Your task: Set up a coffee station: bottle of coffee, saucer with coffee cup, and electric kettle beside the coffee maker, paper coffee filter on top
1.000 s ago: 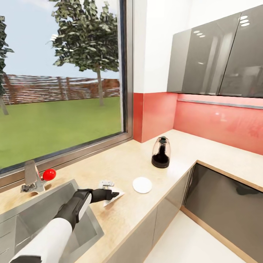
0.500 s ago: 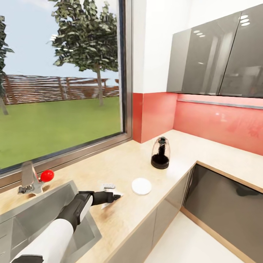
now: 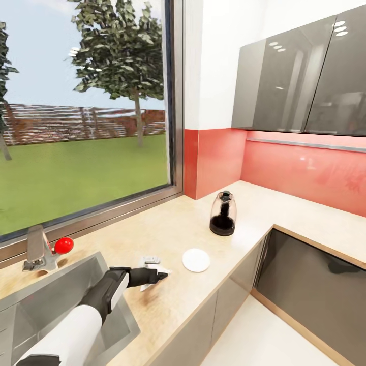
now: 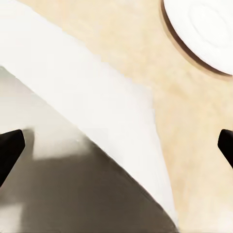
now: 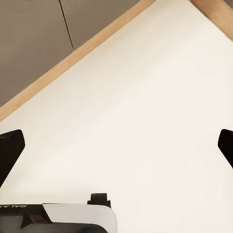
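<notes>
Reaching with the left gripper (image 3: pixel 163 275) low over the counter (image 3: pixel 168 305), right at the filter (image 4: pixel 97 121), a thin white paper lying flat just beside the sink (image 3: pixel 30 305). Seen from the left wrist, fingers (image 4: pixel 9 148) spread wide with nothing between them yet; paper spans the gap below. Probably touching or nearly touching the sheet, but hard to tell from here.

To do this step well: come down softly, pinch one edge of the paper, not the middle. Flat paper gives little to grab, so slide one finger under the rim or press and pull until it bends up. Close gently so it does not rip or crumple. Lift straight up, slow, so it does not slip out. Watch the small gray thing (image 3: pixel 150 260) lying just behind the paper, and keep from bumping it.

Saucer (image 3: pixel 196 260) sits near, just past the filter, white and round, with no cup on it. Electric kettle (image 3: pixel 223 213) stands farther back near the corner, clear on top and dark at the bottom, with nothing on top. Sink looks bare inside. Tap (image 3: pixel 38 249) with its red knob (image 3: pixel 63 245) stands behind the sink.

Right gripper (image 5: pixel 116 148) hangs over the pale floor (image 5: pixel 145 121), fingers wide apart, holding nothing.
</notes>
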### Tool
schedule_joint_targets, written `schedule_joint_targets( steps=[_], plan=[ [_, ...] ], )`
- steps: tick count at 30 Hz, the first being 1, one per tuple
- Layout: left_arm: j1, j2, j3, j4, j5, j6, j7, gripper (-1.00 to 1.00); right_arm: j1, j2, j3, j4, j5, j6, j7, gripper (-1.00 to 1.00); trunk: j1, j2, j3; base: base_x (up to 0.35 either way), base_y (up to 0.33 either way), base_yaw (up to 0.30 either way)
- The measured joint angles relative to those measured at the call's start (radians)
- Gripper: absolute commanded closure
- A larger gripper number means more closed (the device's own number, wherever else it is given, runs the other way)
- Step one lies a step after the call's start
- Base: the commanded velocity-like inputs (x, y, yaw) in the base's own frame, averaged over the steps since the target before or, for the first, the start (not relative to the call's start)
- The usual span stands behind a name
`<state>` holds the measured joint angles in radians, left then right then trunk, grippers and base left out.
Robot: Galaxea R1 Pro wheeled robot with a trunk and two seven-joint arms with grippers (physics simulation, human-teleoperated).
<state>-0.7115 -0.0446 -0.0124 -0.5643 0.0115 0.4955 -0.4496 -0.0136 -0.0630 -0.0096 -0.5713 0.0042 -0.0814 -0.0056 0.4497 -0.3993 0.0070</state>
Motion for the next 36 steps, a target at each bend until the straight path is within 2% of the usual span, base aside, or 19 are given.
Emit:
schedule_joint_targets(
  steps=[1, 2, 6, 9, 15, 36],
  plan=[
    [0.0, 0.0, 0.0, 0.007, 0.0, 0.0, 0.0, -1.0, 0.0, 0.0, 0.0, 0.0, 0.0, 0.0, 0.0, -1.0, 0.0, 0.0, 0.0, 0.0, 0.0, 0.0],
    [0.0, 0.0, 0.0, 0.012, 0.0, 0.0, 0.0, 1.0, 0.0, 0.0, 0.001, 0.0, 0.0, 0.0, 0.0, -1.0, 0.0, 0.0, 0.0, 0.0, 0.0, 0.0],
    [0.0, 0.0, 0.001, 0.019, 0.0, 0.0, 0.0, 1.0, 0.0, 0.0, 0.0, 0.0, 0.0, 0.0, 0.0, -1.0, 0.0, 0.0, 0.0, 0.0, 0.0, 0.0],
    [-0.001, 0.001, 0.004, 0.012, 0.03, 0.003, -0.004, 1.0, 0.0, 0.0, 0.0, 0.0, 0.0, 0.0, 0.0, -1.0, 0.0, -0.001, 0.0, 0.0, 0.0, 0.0],
    [-0.001, 0.001, 0.003, 0.02, 0.015, -0.04, -0.001, 1.0, 0.0, 0.0, 0.001, 0.0, 0.0, 0.0, 0.0, -1.0, 0.0, 0.0, 0.0, 0.0, 0.0, 0.0],
    [0.0, 0.003, 0.003, 0.02, 0.013, -0.043, -0.002, 1.0, 0.0, 0.0, 0.001, 0.001, 0.0, 0.0, 0.0, -1.0, 0.0, 0.0, 0.0, 0.0, 0.0, 0.0]
  ],
)
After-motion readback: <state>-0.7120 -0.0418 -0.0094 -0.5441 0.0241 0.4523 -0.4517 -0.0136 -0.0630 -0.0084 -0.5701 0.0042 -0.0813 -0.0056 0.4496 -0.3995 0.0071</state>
